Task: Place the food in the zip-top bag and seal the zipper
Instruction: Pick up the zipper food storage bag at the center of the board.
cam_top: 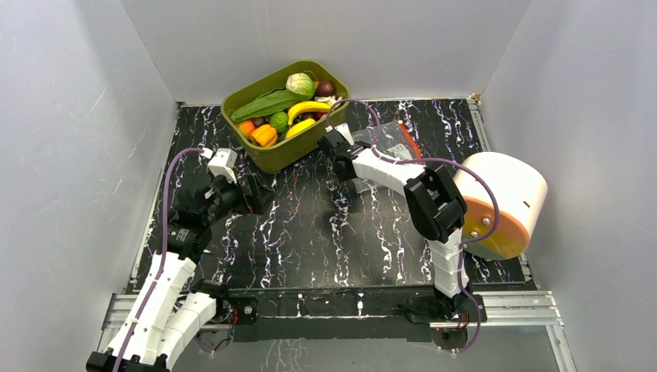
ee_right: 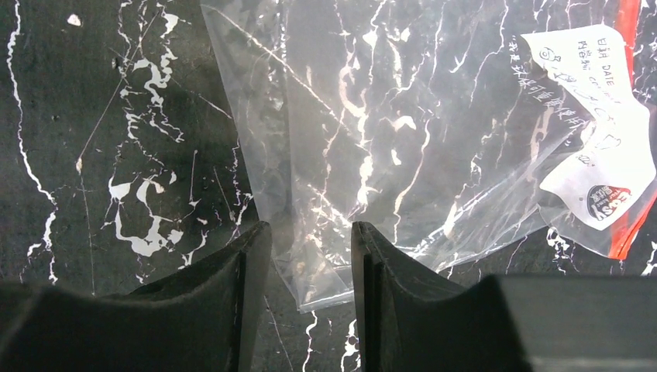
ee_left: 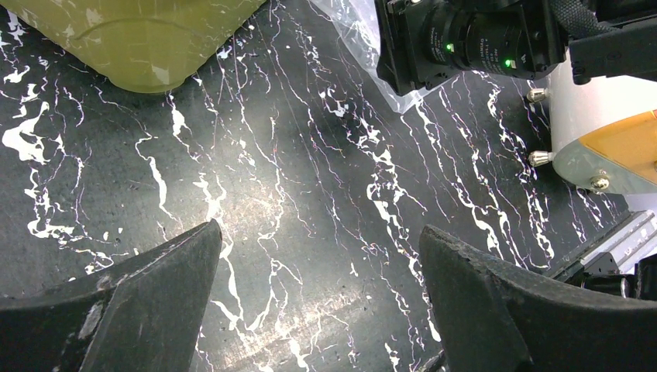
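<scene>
Zip-top bag [ee_right: 372,139] clear, crinkled, lying flat, red-orange zipper [ee_right: 629,27] along one edge

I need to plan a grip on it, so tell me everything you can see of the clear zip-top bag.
The zip-top bag is clear, crinkly thin plastic. It lies flat on the black marbled table with no food in it. A red-orange zipper runs along one edge, next to a creased white printed label. Whether the zipper is sealed is unclear. The right pincer straddles the opposite corner with its jaws apart; contact cannot be judged.
</scene>
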{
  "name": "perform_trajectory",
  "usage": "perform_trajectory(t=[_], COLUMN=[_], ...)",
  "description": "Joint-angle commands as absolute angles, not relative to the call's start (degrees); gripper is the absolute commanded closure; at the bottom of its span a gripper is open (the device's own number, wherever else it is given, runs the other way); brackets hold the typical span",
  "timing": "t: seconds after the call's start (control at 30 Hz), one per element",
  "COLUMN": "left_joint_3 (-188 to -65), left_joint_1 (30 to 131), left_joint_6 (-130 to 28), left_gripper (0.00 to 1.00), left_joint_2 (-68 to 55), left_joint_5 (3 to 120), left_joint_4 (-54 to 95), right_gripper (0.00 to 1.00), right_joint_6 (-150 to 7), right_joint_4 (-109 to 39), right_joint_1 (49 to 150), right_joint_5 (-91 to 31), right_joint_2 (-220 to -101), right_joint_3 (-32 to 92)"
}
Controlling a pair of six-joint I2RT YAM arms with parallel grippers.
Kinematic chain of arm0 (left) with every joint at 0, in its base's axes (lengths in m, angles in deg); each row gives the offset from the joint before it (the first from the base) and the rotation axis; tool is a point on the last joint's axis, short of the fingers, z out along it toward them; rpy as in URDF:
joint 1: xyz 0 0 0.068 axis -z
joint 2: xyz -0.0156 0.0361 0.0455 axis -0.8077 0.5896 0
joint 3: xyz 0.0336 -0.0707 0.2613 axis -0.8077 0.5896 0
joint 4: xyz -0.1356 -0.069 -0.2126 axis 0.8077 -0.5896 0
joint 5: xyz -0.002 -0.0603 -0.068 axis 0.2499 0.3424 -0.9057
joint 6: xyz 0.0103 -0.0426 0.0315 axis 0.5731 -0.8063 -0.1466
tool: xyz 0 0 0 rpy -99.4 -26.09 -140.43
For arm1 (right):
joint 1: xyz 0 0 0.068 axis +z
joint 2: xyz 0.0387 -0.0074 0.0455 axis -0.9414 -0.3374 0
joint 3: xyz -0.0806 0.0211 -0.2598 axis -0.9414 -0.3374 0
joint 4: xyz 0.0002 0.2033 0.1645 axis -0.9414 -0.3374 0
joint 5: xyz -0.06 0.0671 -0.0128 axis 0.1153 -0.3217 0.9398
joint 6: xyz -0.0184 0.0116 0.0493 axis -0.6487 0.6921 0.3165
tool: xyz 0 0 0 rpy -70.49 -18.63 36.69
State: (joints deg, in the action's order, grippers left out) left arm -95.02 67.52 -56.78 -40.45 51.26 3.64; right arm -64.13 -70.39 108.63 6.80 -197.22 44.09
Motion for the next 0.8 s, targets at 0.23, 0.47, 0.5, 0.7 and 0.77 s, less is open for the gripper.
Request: perform_trajectory(t=[0.23,0.47,0.5,0.7,0.77], left_joint_3=[-95.0,-95.0,-95.0,-95.0,-94.9], left_joint_1=[67.7,67.7,67.7,67.8,67.7], left_joint_6=[-55.9,-55.8,-55.8,-55.8,-55.8], left_gripper=[0.02,0.02,0.02,0.02,0.02], left_joint_2=[-40.8,-40.7,-40.7,-40.6,-40.5], left_joint_5=[51.5,51.5,51.5,51.5,51.5], left_joint_4=[3.7,3.6,3.6,3.7,3.7], right_gripper=[0.55,0.71,0.73,0.88,0.95], right_joint_6=[-65.7,-67.2,-67.4,-68.4,-68.5], right_joint_4=[-69.4,-69.1,-69.1,-68.1,-67.8], right_joint_1=[110.4,110.5,110.5,110.5,110.5], right_joint_5=[12.1,14.8,15.1,15.1,14.8], right_joint_2=[-197.5,-197.2,-197.1,-196.1,-195.6], right_joint_3=[44.3,44.2,44.0,42.2,41.5])
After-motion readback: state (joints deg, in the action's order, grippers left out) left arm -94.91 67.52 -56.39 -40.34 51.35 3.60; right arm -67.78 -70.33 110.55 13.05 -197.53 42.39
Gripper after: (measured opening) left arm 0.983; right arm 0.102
